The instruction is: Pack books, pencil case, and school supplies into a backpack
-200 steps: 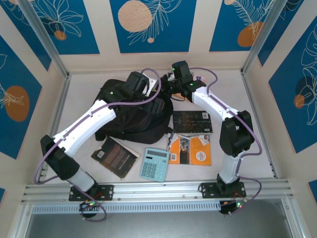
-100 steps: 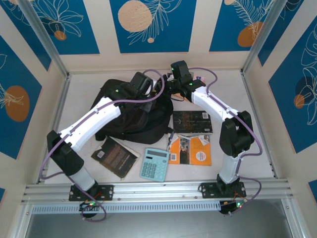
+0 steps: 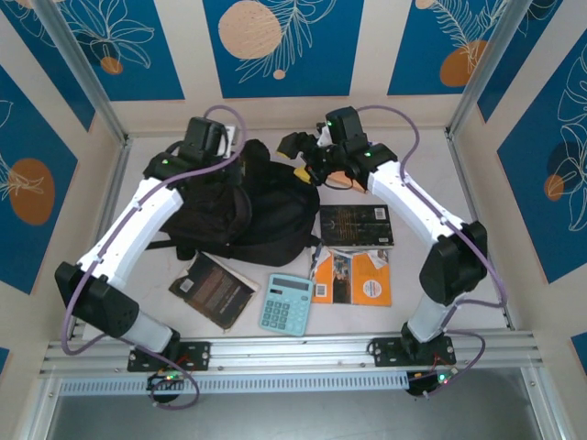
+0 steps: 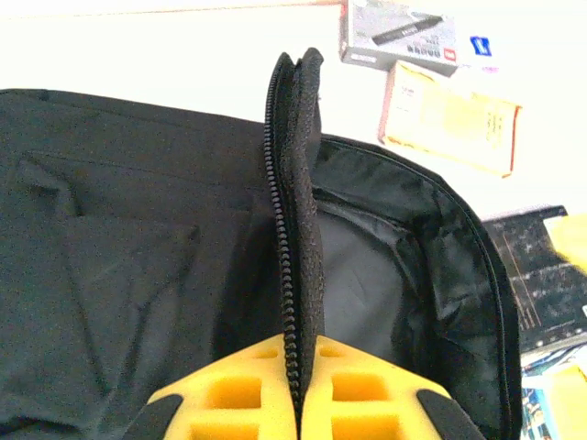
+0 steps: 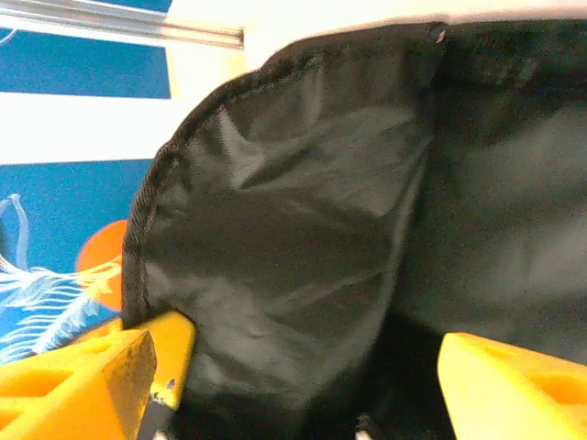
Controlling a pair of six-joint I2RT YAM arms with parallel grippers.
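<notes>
Backpack (image 3: 261,220) lies open, far and left of centre. The left gripper (image 4: 298,390) is pinched shut on its zip flap (image 4: 295,183), which stands upright, while the right gripper (image 5: 303,385) is spread wide at the mouth, facing black lining (image 5: 303,211). Books (image 3: 356,225) and calculator (image 3: 285,303) lie nearer, spread from left to right.

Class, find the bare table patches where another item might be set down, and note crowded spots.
Free: the far right corner of the table, and the strip right of the black book and orange book. Crowded: brown book, calculator and backpack sit close together.
</notes>
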